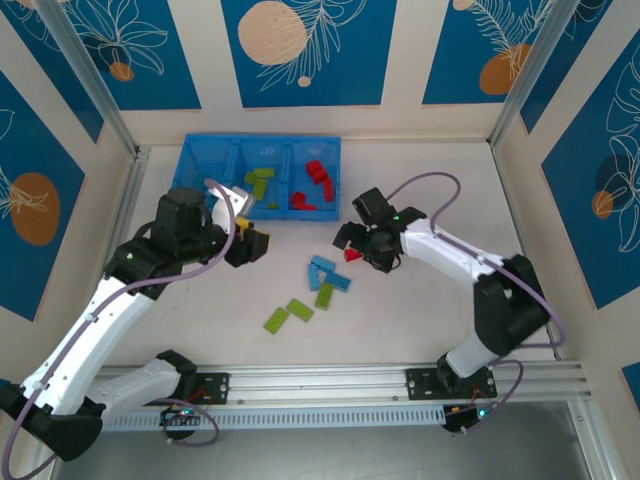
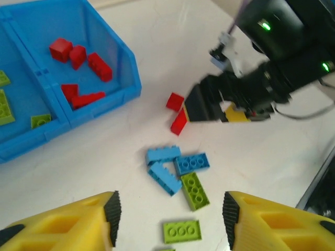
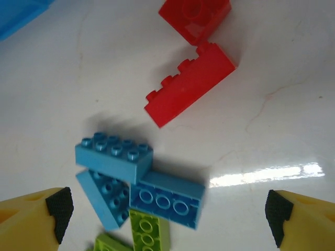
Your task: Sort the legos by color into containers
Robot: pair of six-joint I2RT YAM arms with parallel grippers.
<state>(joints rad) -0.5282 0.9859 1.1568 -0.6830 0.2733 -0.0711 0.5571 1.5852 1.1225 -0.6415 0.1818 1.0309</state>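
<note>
1. Legos [image 1: 328, 273] not yet sorted lie loose on the bench [image 1: 430, 180] between the two arms. There is a long red brick [image 3: 189, 91] with a blocky red brick [image 3: 193, 18] just beside it, perhaps touching. Near them is a tangle of blue bricks [image 3: 133, 178] with a green brick [image 2: 194, 190] against it. Two more green ones [image 1: 300, 309] lie nearer the arm bases.
2. Their goal, the blue tray [image 1: 205, 165], sits at the far left of the bench. Its middle compartment [image 1: 255, 155] holds green pieces and its right compartment [image 1: 300, 155] holds red. What the left one holds I cannot tell.
3. Nearest the red pair hangs the right claw [image 3: 168, 214], spread wide with nothing in it. I judge a red brick to be its pick.
4. To do this well, it should turn so the fingers close across the long brick's narrow sides. It should then come straight down, centred on that brick alone. A finger landing on the blocky neighbour or brushing the blue tangle would scatter pieces.
5. Once lifted, the brick belongs over the right compartment and should be let go low, so it does not bounce out.
6. Further out, the left claw [image 2: 170, 209] is parted and empty, hovering by the tray's near edge. It should stay clear of the right arm's path to the tray, since the two could meet there.
</note>
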